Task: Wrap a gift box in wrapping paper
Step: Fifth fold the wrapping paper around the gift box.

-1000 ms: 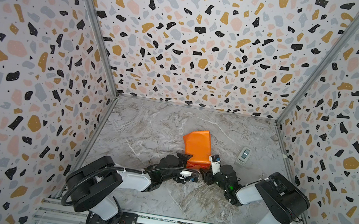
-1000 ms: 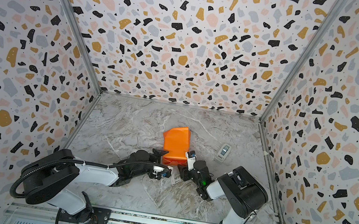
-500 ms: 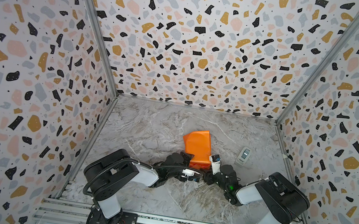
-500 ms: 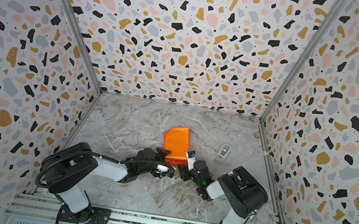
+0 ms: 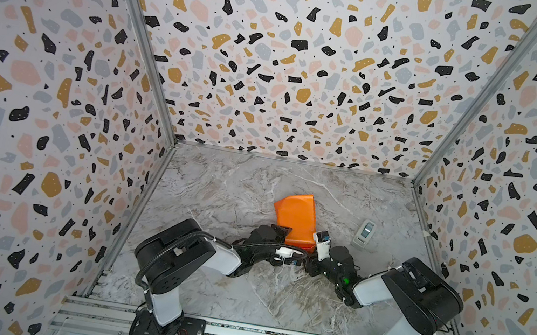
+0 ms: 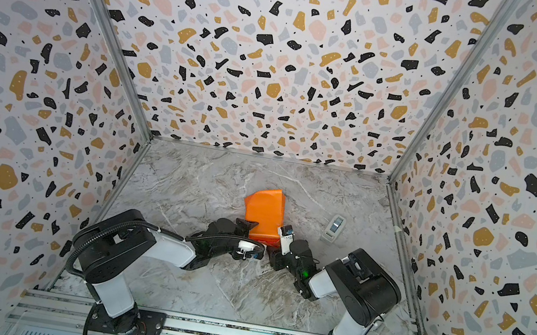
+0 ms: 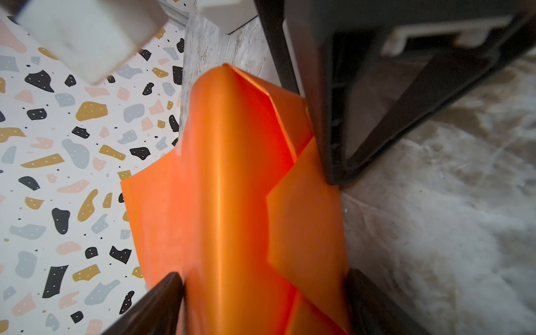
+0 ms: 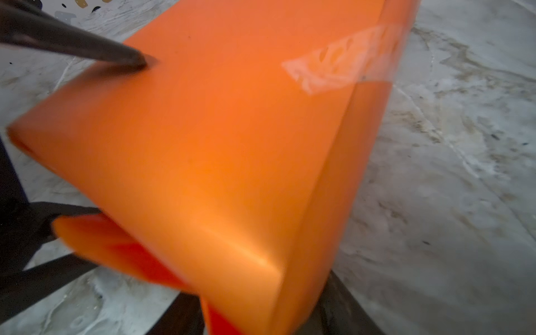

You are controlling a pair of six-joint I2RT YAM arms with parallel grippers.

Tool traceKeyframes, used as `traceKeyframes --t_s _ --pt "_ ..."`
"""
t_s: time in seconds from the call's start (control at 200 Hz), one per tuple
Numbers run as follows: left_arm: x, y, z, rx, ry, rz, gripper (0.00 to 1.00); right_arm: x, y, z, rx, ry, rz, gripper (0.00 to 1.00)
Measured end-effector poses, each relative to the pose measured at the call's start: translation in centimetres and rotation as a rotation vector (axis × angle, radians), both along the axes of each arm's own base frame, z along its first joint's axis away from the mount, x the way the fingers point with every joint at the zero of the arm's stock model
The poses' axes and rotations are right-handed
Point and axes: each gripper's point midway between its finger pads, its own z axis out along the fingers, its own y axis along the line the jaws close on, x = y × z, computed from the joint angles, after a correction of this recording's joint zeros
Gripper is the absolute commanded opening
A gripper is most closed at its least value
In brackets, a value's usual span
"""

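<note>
The wrapping paper (image 5: 295,217) (image 6: 265,212) lies orange side out, folded into a parcel mid-table. The gift box is hidden inside. My left gripper (image 5: 281,233) (image 7: 264,290) is at the parcel's near-left end. Its fingers (image 8: 116,55) stand wide apart, one above and one below the folded end flaps (image 7: 232,203), close against the paper. My right gripper (image 5: 310,249) (image 8: 261,313) is shut on the parcel's near-right corner (image 8: 217,145). A strip of clear tape (image 8: 342,63) crosses the parcel's right edge.
A small grey and white device (image 5: 363,233) (image 6: 334,228) lies on the marble tabletop (image 5: 240,281), right of the parcel. Speckled walls close in the left, back and right sides. The two arms meet close together at the parcel's near edge.
The left arm's elbow has swung up and to the right while its gripper stayed at the parcel's end, jaws slightly narrower. The right arm and the parcel have barely moved.
</note>
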Motion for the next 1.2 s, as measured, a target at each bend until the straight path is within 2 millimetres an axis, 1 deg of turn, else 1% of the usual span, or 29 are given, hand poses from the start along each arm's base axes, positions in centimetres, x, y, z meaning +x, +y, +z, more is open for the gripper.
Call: traceKeyframes --t_s 0.21,0.446,0.616,0.781,1.046,1.201 --pt "0.3 0.2 -0.1 -0.014 0.014 0.013 0.8 0.0 0.0 0.0 0.0 0.0 0.0 0.59" --pt "0.6 0.4 0.0 -0.028 0.016 0.017 0.74 0.0 -0.2 0.4 0.006 0.005 -0.01 0.69" --pt "0.7 0.4 0.1 -0.038 0.019 0.01 0.72 0.0 -0.2 0.2 0.008 0.015 -0.015 0.73" --pt "0.8 0.5 0.1 -0.042 0.022 0.004 0.72 0.2 -0.2 0.4 0.02 0.02 -0.025 0.73" --pt "0.7 0.4 0.1 -0.051 0.031 -0.014 0.72 1.3 0.3 1.6 0.059 0.009 -0.05 0.73" --pt "0.7 0.4 0.1 -0.052 0.034 -0.018 0.71 1.4 0.3 1.7 0.082 0.021 -0.06 0.73"
